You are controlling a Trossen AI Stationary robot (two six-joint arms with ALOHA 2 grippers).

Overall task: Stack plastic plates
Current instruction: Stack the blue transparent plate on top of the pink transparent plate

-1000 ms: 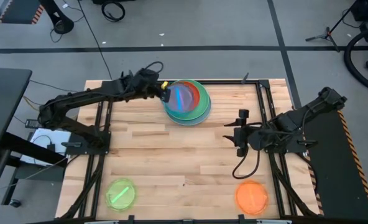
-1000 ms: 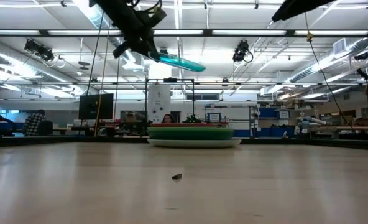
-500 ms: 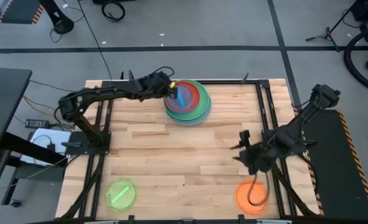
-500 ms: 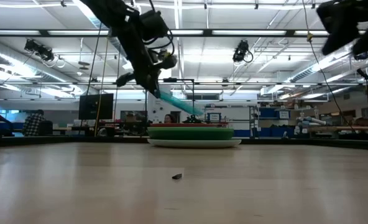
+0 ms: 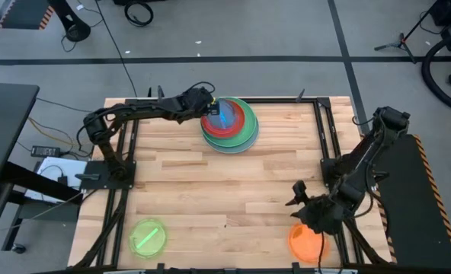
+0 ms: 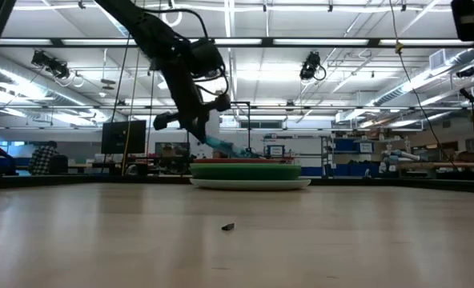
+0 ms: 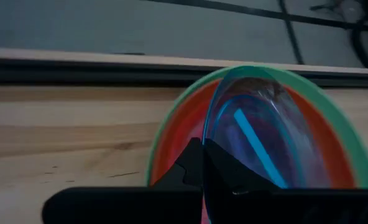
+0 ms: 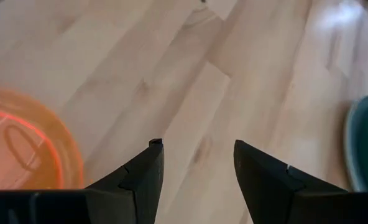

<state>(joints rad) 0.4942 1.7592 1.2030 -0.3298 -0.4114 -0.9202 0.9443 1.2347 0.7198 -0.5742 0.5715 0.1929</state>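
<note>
The left gripper [image 5: 208, 111] is clamped on the rim of the small cyan plate [image 7: 262, 134], which tilts out ahead of its fingertips over the stack of plates [image 5: 231, 125]. In the low view the cyan plate's far edge slants down toward the stack's top; whether it touches cannot be told. Directly under the held plate lies the orange-red plate [image 7: 171, 140], ringed by the green plate [image 7: 350, 138] beneath it, on the wooden table [image 5: 210, 183]. The right gripper [image 5: 300, 202] has its fingers [image 8: 140, 174] spread apart with nothing between them, and the small orange plate [image 8: 22, 146] lies on the table just beside one finger. The small lime plate [image 5: 148, 236] lies well apart from both grippers, at the table's near left corner.
</note>
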